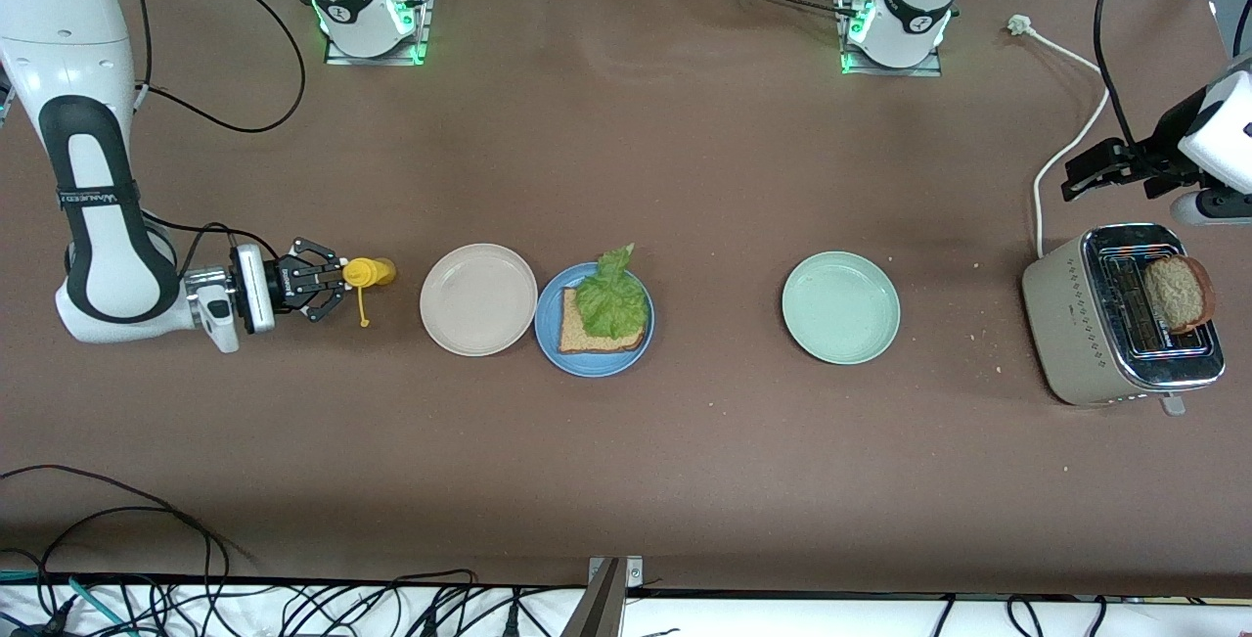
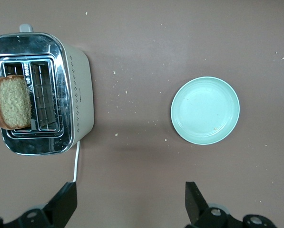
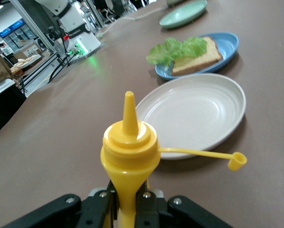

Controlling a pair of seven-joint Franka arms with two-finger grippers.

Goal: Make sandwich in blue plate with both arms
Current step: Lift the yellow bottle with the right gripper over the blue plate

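The blue plate (image 1: 595,369) sits mid-table with one brown bread slice (image 1: 584,334) on it and a lettuce leaf (image 1: 612,296) lying on the slice. My right gripper (image 1: 342,280) is shut on the neck of a yellow squeeze bottle (image 1: 369,272). It holds the bottle roughly upright beside the beige plate, toward the right arm's end, with its tethered cap hanging open. The right wrist view shows the bottle (image 3: 130,152) in the right gripper (image 3: 127,202), and the blue plate (image 3: 230,45) past it. My left gripper (image 1: 1076,179) is open and empty above the table next to the toaster, as the left wrist view shows (image 2: 130,204). A second bread slice (image 1: 1177,293) stands in a toaster slot.
A beige plate (image 1: 478,299) touches the blue plate on the right arm's side. A pale green plate (image 1: 840,307) lies between the blue plate and the toaster (image 1: 1076,314). The toaster's white cord (image 1: 1061,153) runs toward the left arm's base. Crumbs dot the table.
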